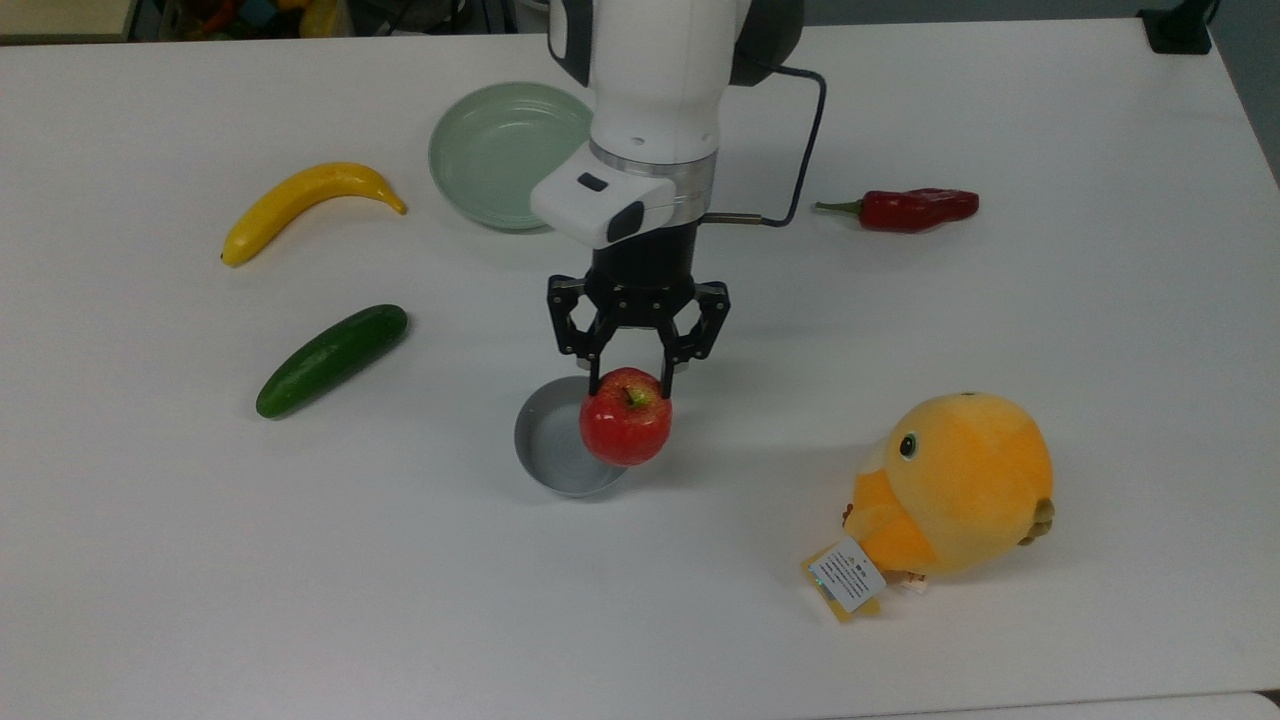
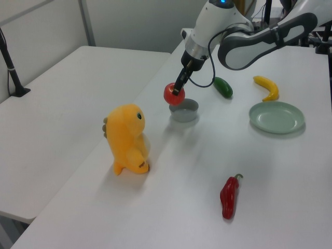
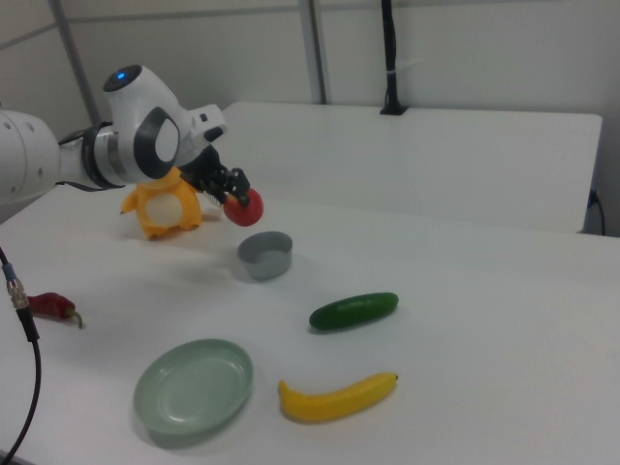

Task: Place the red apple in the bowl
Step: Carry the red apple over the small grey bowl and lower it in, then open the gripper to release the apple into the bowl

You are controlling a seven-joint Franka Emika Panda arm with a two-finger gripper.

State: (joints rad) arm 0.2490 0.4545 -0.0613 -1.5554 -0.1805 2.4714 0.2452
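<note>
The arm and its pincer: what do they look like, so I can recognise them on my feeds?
A white, glossy, rounded arm with dark grey joint sections and a blue light on top of one joint. The pincer is black, an open-framed linkage with two thin fingers, under a white wrist block. A black cable loops from the wrist.

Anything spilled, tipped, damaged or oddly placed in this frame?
Nothing stands out. The gripper holds the red apple in the air by the bowl, which sits upright. The plush toy stands upright in the left view.
</note>
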